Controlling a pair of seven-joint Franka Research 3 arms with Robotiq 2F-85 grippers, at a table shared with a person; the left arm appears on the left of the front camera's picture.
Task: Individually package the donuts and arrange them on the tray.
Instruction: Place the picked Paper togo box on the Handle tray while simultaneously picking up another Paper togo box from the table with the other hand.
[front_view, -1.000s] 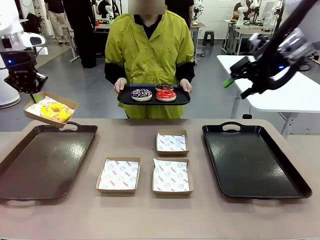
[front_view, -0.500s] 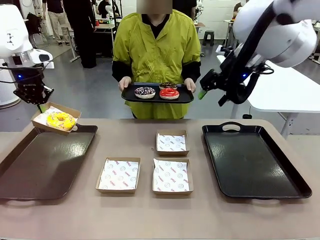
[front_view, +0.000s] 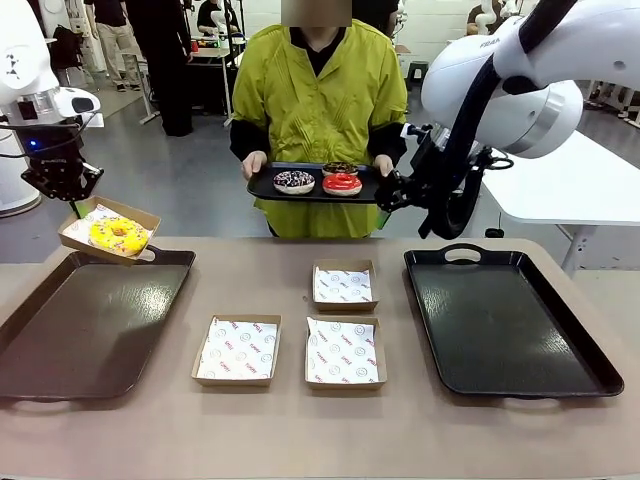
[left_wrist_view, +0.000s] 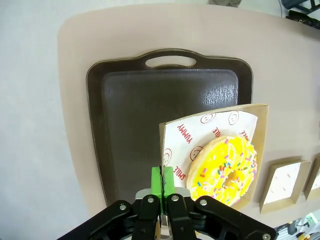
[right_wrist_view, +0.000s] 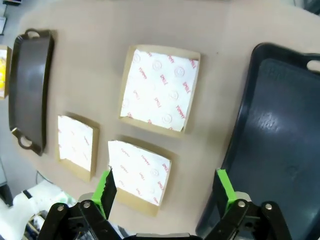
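1. The left claw is clamping, pads together, the rim of a paper-lined carton, which is hanging tilted just below it.
2. The yellow donut is lying inside this carton, just beside the claw's fingertips.
3. The brown tray is resting bare on the desk, beneath the left claw and the carton.
4. The right claw is hanging with its fingers spread wide apart, gripping nothing.
5. Just beside it, a person is holding a serving tray carrying the sprinkled donut, the red donut and the dark donut.
6. Three empty boxes are sitting below the right claw, between the brown tray and the black tray.
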